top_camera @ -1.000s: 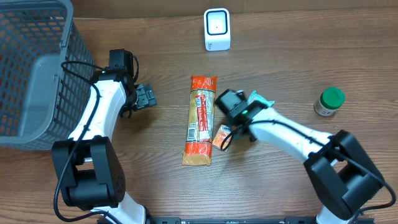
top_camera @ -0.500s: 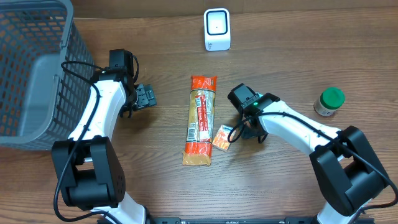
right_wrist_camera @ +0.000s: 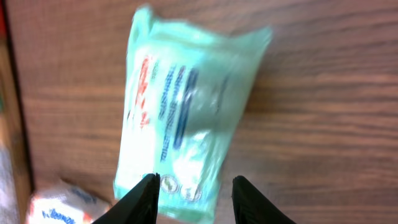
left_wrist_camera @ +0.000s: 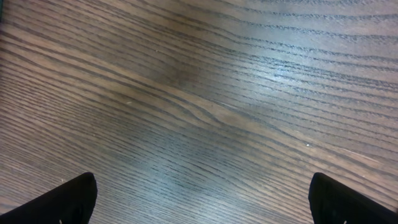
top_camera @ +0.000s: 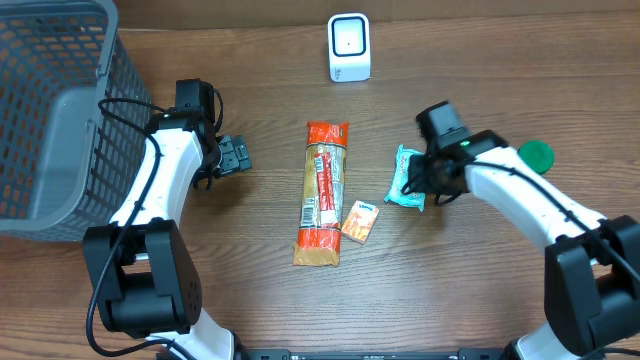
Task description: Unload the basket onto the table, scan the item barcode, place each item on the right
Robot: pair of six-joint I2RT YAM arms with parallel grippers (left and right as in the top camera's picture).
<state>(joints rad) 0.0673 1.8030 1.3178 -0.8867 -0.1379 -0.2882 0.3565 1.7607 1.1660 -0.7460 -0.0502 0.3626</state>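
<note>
At three o'clock from the long orange snack pack (top_camera: 322, 195), my right gripper (right_wrist_camera: 194, 198) hangs half open and empty over the mint-green plastic pouch (right_wrist_camera: 186, 112) lying flat on the brown wooden table (top_camera: 500, 90), and I fear closing on its slick edge could let it slide out.

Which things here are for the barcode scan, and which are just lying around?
For the job, likely:
scanner
pouch
right gripper, open over the pouch

Just lying about, it seems:
long pack
small packet
jar
basket
</note>
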